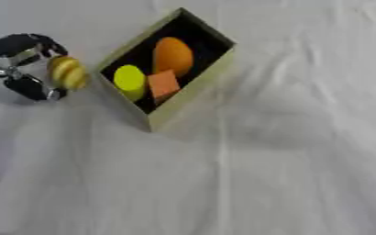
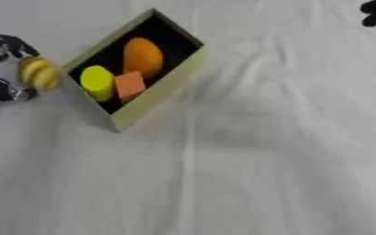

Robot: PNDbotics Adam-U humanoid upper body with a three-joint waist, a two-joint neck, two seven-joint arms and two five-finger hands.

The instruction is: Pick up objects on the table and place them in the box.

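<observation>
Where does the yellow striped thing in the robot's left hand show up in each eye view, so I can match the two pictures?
Left eye view: the striped thing sits at upper left, held in the left hand, just left of the box.
Right eye view: it is nearer the left edge, again just left of the box.
Shared landmark: the yellow cylinder inside the box, closest to the striped thing in both views.
</observation>
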